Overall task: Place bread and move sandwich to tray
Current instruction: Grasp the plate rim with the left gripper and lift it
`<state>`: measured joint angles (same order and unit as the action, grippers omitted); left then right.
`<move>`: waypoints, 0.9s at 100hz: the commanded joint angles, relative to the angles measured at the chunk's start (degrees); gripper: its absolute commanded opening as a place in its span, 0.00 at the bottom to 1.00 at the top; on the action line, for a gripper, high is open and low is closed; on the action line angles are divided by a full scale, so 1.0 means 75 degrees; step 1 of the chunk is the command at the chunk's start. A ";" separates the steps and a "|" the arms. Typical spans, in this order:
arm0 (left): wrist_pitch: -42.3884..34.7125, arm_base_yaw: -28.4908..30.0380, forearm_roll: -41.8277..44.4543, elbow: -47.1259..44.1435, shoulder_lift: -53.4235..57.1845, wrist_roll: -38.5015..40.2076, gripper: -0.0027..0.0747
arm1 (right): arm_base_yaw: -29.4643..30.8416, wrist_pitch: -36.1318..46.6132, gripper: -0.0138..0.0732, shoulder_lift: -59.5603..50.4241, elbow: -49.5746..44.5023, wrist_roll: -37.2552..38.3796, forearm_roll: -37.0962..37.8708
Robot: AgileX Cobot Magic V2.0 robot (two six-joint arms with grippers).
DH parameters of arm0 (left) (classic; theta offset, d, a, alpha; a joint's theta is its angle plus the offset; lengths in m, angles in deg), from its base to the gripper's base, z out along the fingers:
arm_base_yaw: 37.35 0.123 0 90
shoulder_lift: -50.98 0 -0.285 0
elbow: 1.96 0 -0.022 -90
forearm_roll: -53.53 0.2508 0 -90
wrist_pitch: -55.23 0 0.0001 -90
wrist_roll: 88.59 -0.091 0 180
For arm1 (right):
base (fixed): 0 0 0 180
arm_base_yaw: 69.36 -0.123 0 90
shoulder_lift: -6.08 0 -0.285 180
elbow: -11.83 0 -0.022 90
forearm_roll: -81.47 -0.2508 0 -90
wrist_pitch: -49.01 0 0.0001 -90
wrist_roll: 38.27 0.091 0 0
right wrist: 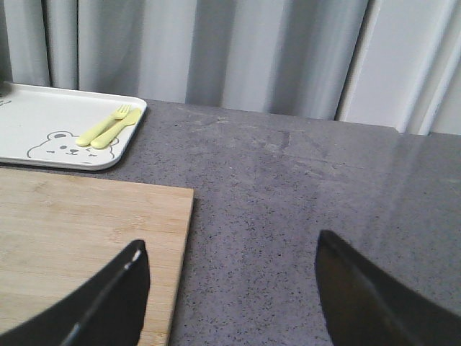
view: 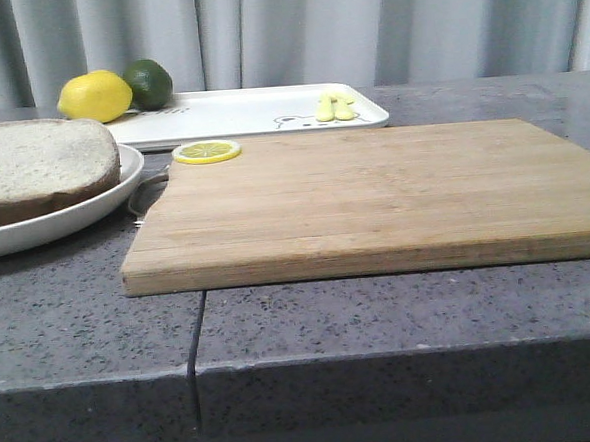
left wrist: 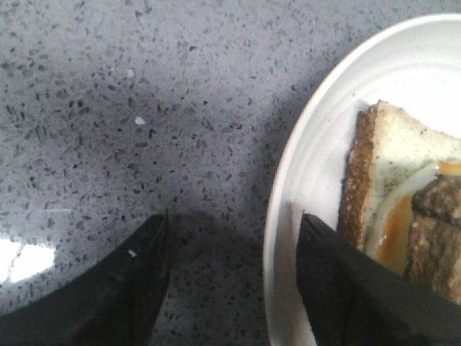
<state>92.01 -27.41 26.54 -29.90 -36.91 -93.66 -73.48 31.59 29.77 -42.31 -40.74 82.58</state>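
— Where are your tools right now?

— My left tool (left wrist: pixel 230 277) is about half open and holds nothing; one finger (left wrist: pixel 346 288) overlaps the rim of the plate (left wrist: pixel 310 180), the other is over bare desk (left wrist: pixel 144 86). On that plate lies the sandwich (left wrist: pixel 403 209); the blurred glossy streak there may be egg, I can't be sure. My right tool (right wrist: pixel 230 288) is also part open and empty, one finger (right wrist: pixel 108 303) over the cutting board (right wrist: pixel 79 238), near its edge.

— And the rest?

— In the front view the bread (view: pixel 36 167) fills the left edge of the frame on the plate. The tray (view: pixel 258 111) sits upper centre, behind the board, a lemon (view: pixel 94 96) and a lime (view: pixel 148 82) at its left end, a yellow fork and spoon (view: pixel 334 106) on it. A lemon slice (view: pixel 207 151) rests at the board's far left corner.
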 commanded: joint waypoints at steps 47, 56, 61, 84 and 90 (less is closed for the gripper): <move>-0.0150 -0.0020 -0.0725 0.0184 0.0131 0.0070 0.30 | 0.0059 0.0607 0.73 0.0043 0.0202 0.0001 0.0067; -0.0150 -0.0020 -0.0799 0.0184 0.0131 0.0070 0.24 | 0.0059 0.0607 0.73 0.0043 0.0202 0.0001 0.0067; -0.0150 -0.0020 -0.0841 0.0184 0.0131 0.0070 0.21 | 0.0059 0.0607 0.73 0.0043 0.0202 0.0001 0.0067; -0.0135 -0.0020 -0.0855 0.0184 0.0131 0.0070 0.07 | 0.0059 0.0607 0.73 0.0043 0.0202 0.0001 0.0067; -0.0120 -0.0020 -0.0858 0.0184 0.0131 0.0070 0.04 | 0.0059 0.0607 0.73 0.0043 0.0202 0.0001 0.0067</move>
<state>92.10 -27.41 21.69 -29.90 -37.32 -93.66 -73.48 31.59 29.77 -42.31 -40.74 82.58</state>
